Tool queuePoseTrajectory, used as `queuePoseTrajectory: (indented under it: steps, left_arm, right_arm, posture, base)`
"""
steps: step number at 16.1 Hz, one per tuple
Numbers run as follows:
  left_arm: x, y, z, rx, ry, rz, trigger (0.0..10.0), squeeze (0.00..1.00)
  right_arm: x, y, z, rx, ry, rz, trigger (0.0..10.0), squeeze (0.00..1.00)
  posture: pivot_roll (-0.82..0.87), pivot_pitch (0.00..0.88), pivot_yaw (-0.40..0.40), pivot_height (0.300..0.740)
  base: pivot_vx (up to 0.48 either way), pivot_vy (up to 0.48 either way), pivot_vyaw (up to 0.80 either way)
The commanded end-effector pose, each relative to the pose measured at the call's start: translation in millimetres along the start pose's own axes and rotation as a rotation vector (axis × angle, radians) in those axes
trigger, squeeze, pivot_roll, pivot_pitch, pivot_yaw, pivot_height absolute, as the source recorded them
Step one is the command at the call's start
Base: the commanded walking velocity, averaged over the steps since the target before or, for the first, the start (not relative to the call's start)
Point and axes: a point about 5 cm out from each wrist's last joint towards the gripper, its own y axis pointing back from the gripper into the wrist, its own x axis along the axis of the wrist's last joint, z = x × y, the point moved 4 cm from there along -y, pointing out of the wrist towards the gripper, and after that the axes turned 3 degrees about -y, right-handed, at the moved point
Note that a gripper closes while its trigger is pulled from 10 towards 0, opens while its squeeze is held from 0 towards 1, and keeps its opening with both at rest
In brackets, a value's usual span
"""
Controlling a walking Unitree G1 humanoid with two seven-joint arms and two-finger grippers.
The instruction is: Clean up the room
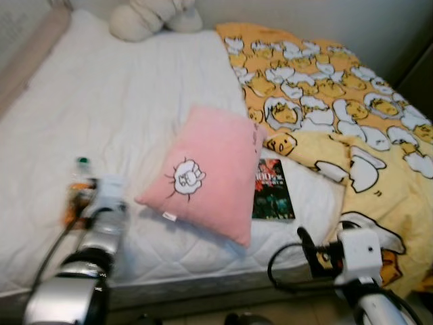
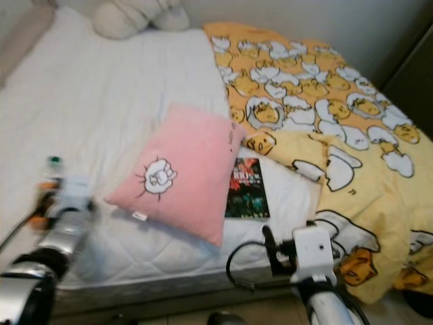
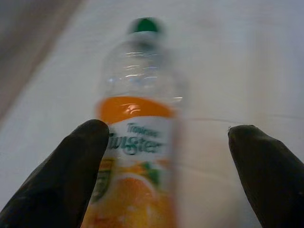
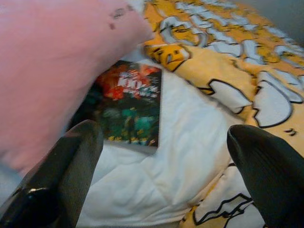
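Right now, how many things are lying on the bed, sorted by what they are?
Pink pillow: 1
Book: 1
Orange drink bottle: 1
Yellow blanket: 1
White plush toy: 1
Total: 5

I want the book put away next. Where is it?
The book lies flat on the white bed, partly tucked under the pink pillow's right edge, beside the yellow blanket.
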Motion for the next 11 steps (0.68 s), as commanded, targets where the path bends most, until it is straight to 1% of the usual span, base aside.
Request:
queuePoseTrajectory:
  steps: [1,2,3,4,5,6,7,8,9,10,11]
  left_arm:
    - [1,1.0,-1.5,0.035,0.009,0.005,10.0,0.00]
    - [3,-0.9,-9.5,0.078,0.016,0.021,10.0,0.00]
    - [7,-0.7,-13.0,0.101,0.025,0.056,10.0,0.00]
    - [10,0.3,-12.1,0.099,0.058,0.077,10.0,0.00]
    - [11,1.5,-9.0,0.088,0.038,0.091,10.0,0.00]
    - [11,1.8,-8.7,0.088,0.036,0.091,10.0,0.00]
    - [6,2.1,-6.1,0.068,0.028,0.067,10.0,0.00]
    - [-13,3.5,2.8,-0.010,-0.006,-0.026,10.0,0.00]
    - [-28,4.1,2.4,-0.029,-0.045,-0.099,10.0,0.00]
    - [-36,2.0,-6.4,-0.001,-0.049,-0.147,10.0,0.00]
    - [-36,0.2,-10.4,0.010,-0.054,-0.150,10.0,0.00]
  right_arm:
    - [4,1.2,-3.1,0.031,-0.007,0.007,10.0,0.00]
    - [-3,5.9,-13.7,0.104,-0.052,-0.039,10.0,0.00]
    - [-25,10.5,-25.7,0.208,-0.106,-0.162,10.0,0.00]
    - [-36,11.2,-33.0,0.279,-0.129,-0.235,10.0,0.00]
    - [-39,10.1,-38.3,0.343,-0.134,-0.260,10.0,0.00]
    - [-39,9.7,-39.3,0.356,-0.133,-0.261,10.0,0.00]
    - [-41,9.2,-42.3,0.385,-0.133,-0.278,10.0,0.00]
    - [-44,8.6,-49.3,0.446,-0.139,-0.304,10.0,0.00]
    - [-45,5.6,-54.7,0.497,-0.157,-0.309,10.0,0.00]
    - [-40,1.6,-63.8,0.575,-0.199,-0.297,10.0,0.00]
    - [-35,-0.3,-68.9,0.621,-0.222,-0.279,10.0,0.00]
  posture:
    - [-0.17,0.058,-0.143,0.740]
    - [-0.18,0.061,-0.149,0.740]
    - [-0.17,0.064,-0.150,0.740]
    - [-0.17,0.065,-0.148,0.740]
    - [-0.15,0.068,-0.148,0.740]
    - [-0.15,0.068,-0.148,0.740]
    - [-0.14,0.072,-0.152,0.740]
    - [-0.13,0.077,-0.157,0.740]
    - [-0.13,0.082,-0.158,0.740]
    - [-0.13,0.085,-0.160,0.740]
    - [-0.13,0.086,-0.160,0.740]
  base:
    - [0.000,0.000,0.00]
    - [0.000,0.000,0.00]
    - [0.000,0.000,0.00]
    - [0.000,0.000,0.00]
    - [0.000,0.000,0.00]
    - [0.000,0.000,0.00]
    - [0.000,0.000,0.00]
    - [0.000,0.000,0.00]
    - [0.000,0.000,0.00]
    - [0.000,0.000,0.00]
    - [0.000,0.000,0.00]
